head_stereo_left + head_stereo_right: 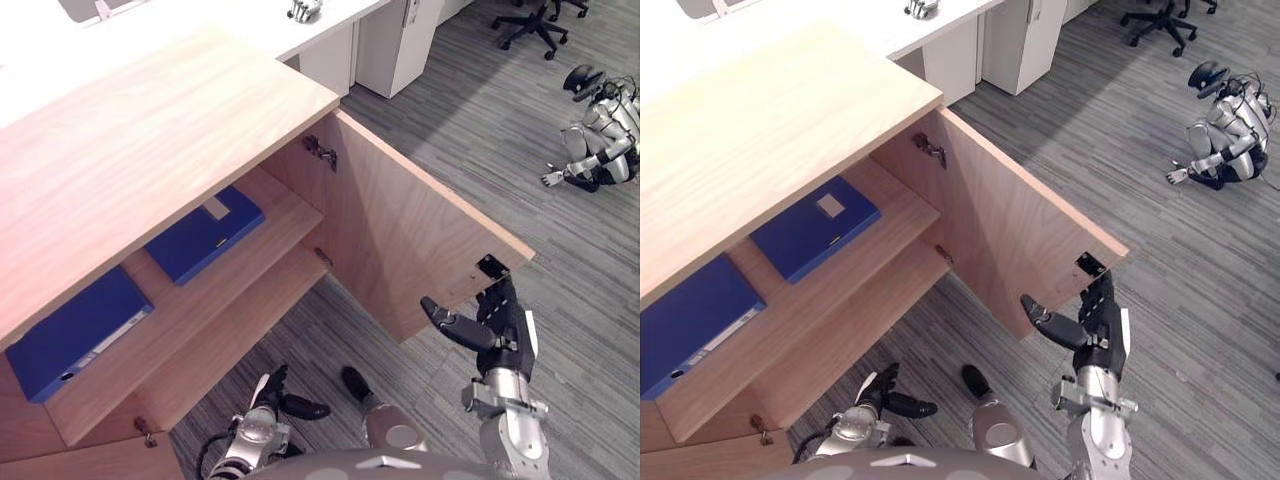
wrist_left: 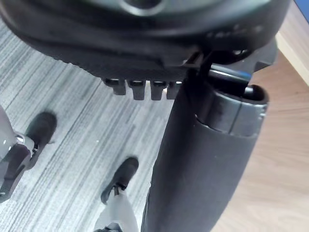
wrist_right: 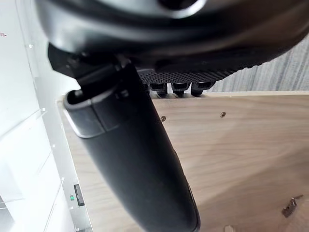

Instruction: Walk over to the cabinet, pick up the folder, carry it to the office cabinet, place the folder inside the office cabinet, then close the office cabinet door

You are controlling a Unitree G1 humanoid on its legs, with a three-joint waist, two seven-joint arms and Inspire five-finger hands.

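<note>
The big wooden office cabinet (image 1: 150, 130) has a flat, bare wood top. Its door (image 1: 400, 240) hangs wide open, out over the floor. Metal hinges (image 1: 320, 150) join the door to the cabinet's side.

Inside, the upper shelf (image 1: 275, 212) holds 2 folders. A blue folder (image 1: 205, 232) lies flat near the hinge side, with a small white label on its cover. A second blue folder (image 1: 80, 330) lies flat further to the left, near the front edge of the shelf. The 2 are apart, and no hand touches them. Below them is a lower shelf (image 1: 230, 330) of the same light wood.

The right hand (image 1: 497, 328) is up by the far corner of the open door. Its fingers are straight and point up, and its thumb sticks out to the side. It holds nothing. The fingertips are right by the door's edge, but I cannot tell if they touch it.

The left hand (image 1: 268, 395) hangs low by the floor, in front of the lower shelf. Its fingers are loose and it holds nothing.

The floor (image 1: 560, 260) is grey carpet with thin stripes. Behind the cabinet is a white desk (image 1: 300, 30) with a white drawer unit (image 1: 395, 45) under it. A black office chair (image 1: 535, 20) stands further back. Another robot (image 1: 600, 130) sits on the carpet, well away to the right.
</note>
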